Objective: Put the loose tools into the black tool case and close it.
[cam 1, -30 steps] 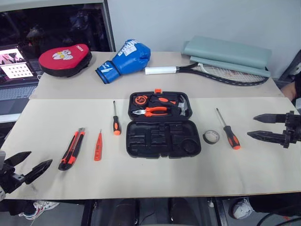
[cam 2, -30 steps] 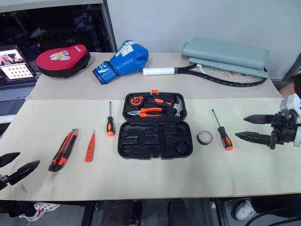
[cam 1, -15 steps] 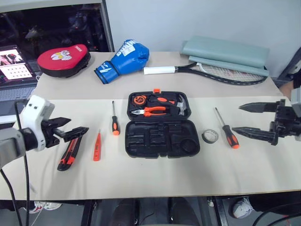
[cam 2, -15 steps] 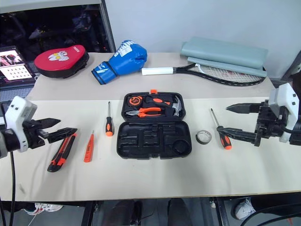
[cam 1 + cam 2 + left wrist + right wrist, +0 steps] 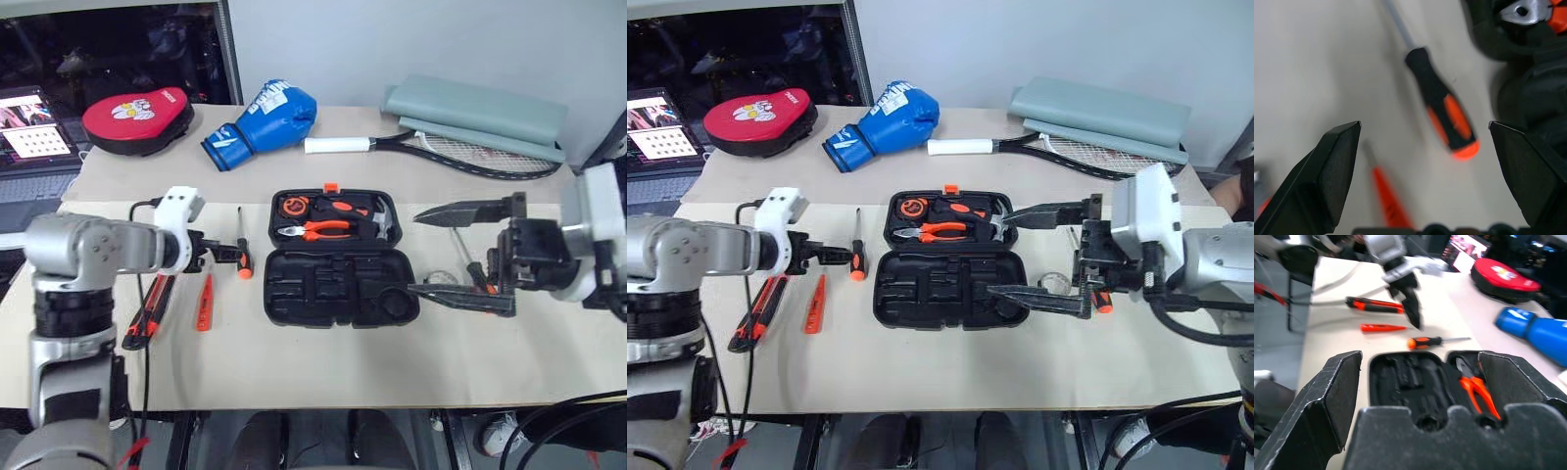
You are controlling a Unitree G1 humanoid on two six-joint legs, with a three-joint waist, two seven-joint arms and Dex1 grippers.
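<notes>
The black tool case (image 5: 323, 294) lies open at the table's middle, with pliers and a hammer in its far half. One screwdriver (image 5: 242, 257) lies left of it, with the tester pen (image 5: 204, 304) and the utility knife (image 5: 147, 318) further left. My left gripper (image 5: 220, 257) is open just left of that screwdriver's handle (image 5: 1447, 115), which shows between its fingers. My right gripper (image 5: 413, 252) is open, pointing left over the case's right end. It partly hides the tape roll (image 5: 1050, 283) and the second screwdriver (image 5: 1101, 302).
Along the table's back lie a red punch pad (image 5: 137, 108), a blue boxing glove (image 5: 263, 113), a racket (image 5: 441, 149) and a rolled grey-green mat (image 5: 475, 106). A lit screen (image 5: 34, 122) stands off the far left corner.
My left gripper has swung in from the table's left front, over the knife, to the left screwdriver. My right gripper has moved left from beyond the right screwdriver to the case's right end. Both stay open.
</notes>
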